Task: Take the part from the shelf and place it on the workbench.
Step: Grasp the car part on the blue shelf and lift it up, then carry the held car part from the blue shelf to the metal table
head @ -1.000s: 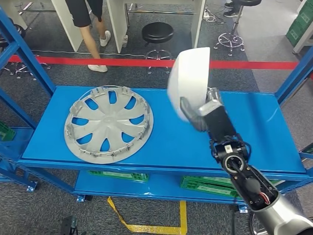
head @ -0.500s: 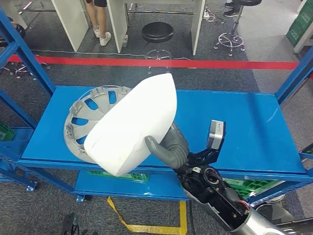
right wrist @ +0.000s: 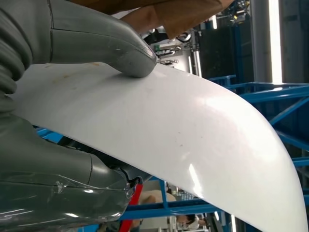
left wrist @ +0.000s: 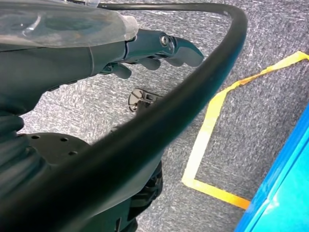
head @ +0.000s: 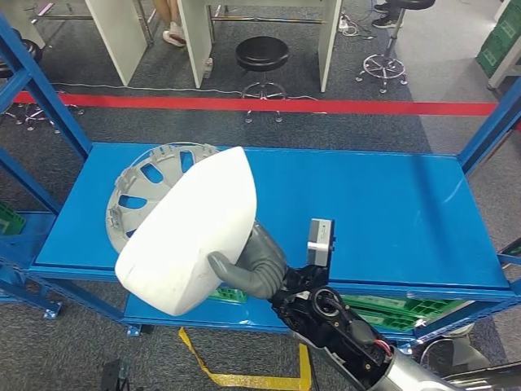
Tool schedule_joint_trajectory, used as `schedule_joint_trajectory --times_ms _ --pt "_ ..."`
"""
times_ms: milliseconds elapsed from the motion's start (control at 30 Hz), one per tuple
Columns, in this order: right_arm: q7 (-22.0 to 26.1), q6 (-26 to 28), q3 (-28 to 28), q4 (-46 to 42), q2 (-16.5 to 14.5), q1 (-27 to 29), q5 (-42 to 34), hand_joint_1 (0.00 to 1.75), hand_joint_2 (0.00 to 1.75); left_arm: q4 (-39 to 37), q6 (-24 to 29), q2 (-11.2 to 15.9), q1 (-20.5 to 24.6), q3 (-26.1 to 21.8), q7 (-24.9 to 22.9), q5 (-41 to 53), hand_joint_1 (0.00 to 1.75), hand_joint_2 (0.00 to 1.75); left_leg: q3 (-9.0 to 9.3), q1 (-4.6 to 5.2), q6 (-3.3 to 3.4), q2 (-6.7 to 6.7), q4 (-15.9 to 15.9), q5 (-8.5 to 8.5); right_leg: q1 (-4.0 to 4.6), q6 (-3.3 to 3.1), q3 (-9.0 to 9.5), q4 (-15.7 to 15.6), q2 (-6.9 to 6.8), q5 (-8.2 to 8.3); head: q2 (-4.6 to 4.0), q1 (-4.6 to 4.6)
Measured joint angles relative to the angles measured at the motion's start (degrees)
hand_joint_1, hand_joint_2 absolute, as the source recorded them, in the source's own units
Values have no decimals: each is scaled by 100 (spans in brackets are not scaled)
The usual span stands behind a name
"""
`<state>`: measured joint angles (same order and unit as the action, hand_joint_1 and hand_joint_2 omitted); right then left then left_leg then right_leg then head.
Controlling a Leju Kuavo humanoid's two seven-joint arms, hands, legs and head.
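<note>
My right hand point(head: 253, 265) grips a large white curved shell part point(head: 187, 235) by its lower edge and holds it in the air over the front edge of the blue shelf point(head: 381, 204). The part hides much of a silver wheel cover point(head: 136, 189) lying on the shelf's left half. In the right wrist view the grey thumb point(right wrist: 109, 46) presses on the white part point(right wrist: 204, 130), with the other fingers underneath. The left hand point(left wrist: 153, 50) hangs above the grey floor with its fingers apart and nothing in them.
Green crates point(head: 362, 308) sit on the lower shelf level. Yellow tape point(head: 246, 379) marks the floor in front of the shelf. Behind the shelf run a red floor line point(head: 381, 107), a black stool point(head: 263, 54) and white bench legs point(head: 199, 41).
My right arm has swung the white part from above the shelf's middle right down and to the left, toward me. The person at the back has walked off to the top edge.
</note>
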<state>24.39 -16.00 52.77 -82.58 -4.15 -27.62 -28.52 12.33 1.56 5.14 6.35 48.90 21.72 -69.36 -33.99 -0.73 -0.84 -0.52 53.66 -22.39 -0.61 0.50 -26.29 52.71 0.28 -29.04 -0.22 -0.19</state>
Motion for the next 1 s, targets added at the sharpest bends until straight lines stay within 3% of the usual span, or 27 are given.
schedule_joint_trajectory --times_ms 500,800,867,967,1000 --pt "75 -25 3 364 -114 0 -192 173 175 0 -11 14 -88 -121 55 -168 0 175 0 10 6 -3 11 -10 -23 4 1 -2 0 -1 0 -5" --pt "87 -96 1 578 -228 -5 -339 173 175 0 28 55 -102 -229 32 -275 0 175 12 19 93 8 39 -42 -59 81 41 8 4 -43 0 -20" --pt "95 -103 -2 610 -249 -12 -348 173 175 0 37 54 -100 -248 29 -280 0 175 36 -20 131 29 -19 -17 -51 97 -72 304 2 -271 0 11" --pt "97 -109 -3 670 -254 6 -361 173 175 0 42 52 -103 -277 23 -288 0 175 43 -37 148 48 -37 -8 -56 120 -581 1446 -2 -840 0 99" --pt "92 -108 -3 694 -254 19 -363 173 175 0 47 52 -105 -287 20 -299 0 175 43 -40 144 51 -36 -6 -61 131 -697 1701 -3 -893 0 115"
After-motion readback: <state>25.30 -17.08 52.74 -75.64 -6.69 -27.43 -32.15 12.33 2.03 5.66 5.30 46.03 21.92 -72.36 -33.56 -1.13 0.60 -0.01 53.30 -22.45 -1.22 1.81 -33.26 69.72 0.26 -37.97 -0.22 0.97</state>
